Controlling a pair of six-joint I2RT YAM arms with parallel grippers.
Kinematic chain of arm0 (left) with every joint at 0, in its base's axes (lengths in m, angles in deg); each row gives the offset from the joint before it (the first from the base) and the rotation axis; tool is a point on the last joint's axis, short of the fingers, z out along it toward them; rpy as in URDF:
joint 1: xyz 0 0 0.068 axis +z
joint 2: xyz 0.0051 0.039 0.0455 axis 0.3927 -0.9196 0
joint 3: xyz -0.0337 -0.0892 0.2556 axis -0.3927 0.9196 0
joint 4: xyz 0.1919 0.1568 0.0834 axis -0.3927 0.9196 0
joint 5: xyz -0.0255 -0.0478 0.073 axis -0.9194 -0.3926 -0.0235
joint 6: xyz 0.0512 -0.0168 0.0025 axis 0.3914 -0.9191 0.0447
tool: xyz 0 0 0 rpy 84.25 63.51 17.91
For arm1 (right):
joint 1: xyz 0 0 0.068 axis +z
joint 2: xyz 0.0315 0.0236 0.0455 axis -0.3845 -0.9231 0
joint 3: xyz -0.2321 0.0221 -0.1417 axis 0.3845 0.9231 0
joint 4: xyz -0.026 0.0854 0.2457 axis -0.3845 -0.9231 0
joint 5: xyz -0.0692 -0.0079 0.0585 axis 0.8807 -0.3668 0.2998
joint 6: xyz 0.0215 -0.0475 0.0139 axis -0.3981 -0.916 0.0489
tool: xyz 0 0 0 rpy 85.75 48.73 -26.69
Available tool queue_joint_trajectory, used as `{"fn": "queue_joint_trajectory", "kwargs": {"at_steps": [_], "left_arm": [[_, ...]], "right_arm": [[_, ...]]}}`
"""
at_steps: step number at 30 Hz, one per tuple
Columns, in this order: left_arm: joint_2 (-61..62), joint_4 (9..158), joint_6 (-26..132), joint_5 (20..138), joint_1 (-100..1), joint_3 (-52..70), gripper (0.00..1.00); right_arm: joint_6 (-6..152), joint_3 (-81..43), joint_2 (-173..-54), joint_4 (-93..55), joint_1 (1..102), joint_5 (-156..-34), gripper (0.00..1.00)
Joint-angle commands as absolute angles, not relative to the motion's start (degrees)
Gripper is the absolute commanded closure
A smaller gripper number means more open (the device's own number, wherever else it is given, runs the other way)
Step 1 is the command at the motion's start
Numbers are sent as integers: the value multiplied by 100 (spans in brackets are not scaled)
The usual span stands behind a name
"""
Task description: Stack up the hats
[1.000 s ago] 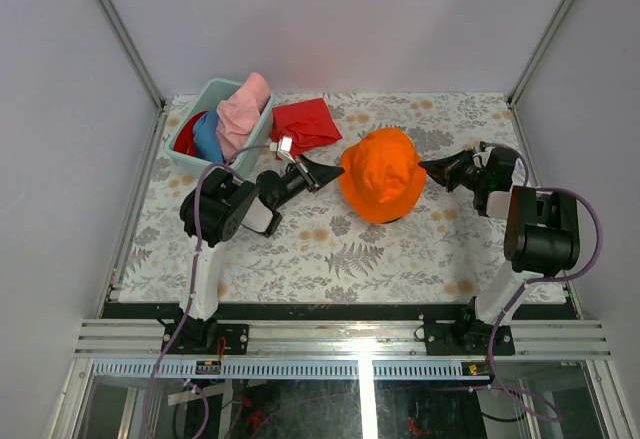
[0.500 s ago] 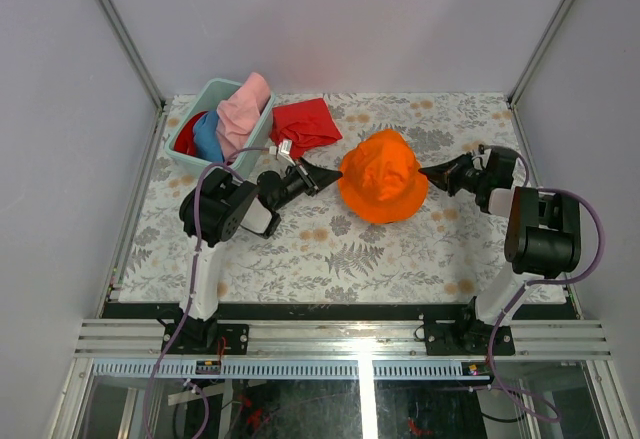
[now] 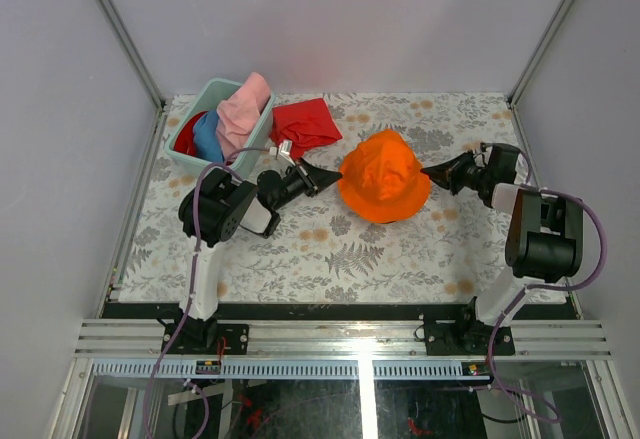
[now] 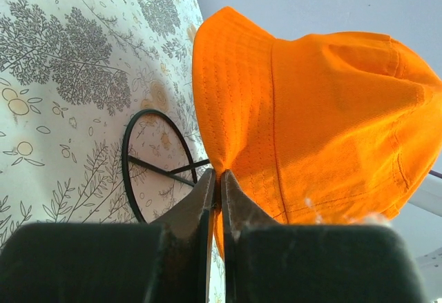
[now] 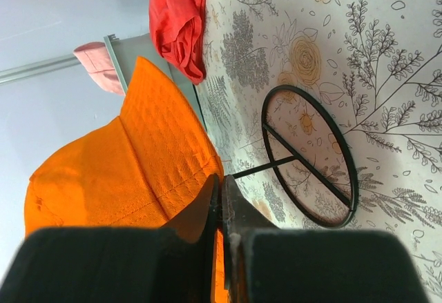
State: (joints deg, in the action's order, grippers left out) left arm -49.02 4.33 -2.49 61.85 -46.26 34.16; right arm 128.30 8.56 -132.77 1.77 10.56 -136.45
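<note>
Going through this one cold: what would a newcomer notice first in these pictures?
A bright orange hat sits mid-table over a black wire stand. Its brim is pinched from opposite sides by the left gripper and the right gripper. At the far left, a teal bin holds a pink hat, a blue hat and a red hat, with a red cloth lying beside it.
</note>
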Motion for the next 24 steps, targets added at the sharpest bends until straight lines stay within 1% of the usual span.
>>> {"fn": "queue_joint_trajectory", "kwargs": {"at_steps": [1,7,16,19,20,22,24], "left_arm": [[-5016,1309,-234,6121,-4539,3655,100],[-4999,1449,-191,6107,-4652,3660,100],[-4831,1442,-149,6041,-4686,3687,100],[-4626,1385,-139,6118,-4675,3746,100],[-4560,1360,-139,6129,-4661,3753,98],[-4437,1370,-127,6158,-4644,3745,94],[-4340,1464,-102,6204,-4639,3710,86]], "right_arm": [[12626,638,-12871,-586,944,-12967,100],[12862,634,-12808,-509,957,-12941,100],[12363,644,-12959,-799,951,-12814,99],[12331,618,-12819,-806,960,-12780,91],[12329,583,-12809,-813,960,-12803,90],[12320,489,-12729,-826,960,-12824,85],[12363,450,-12580,-815,961,-12784,77]]}}
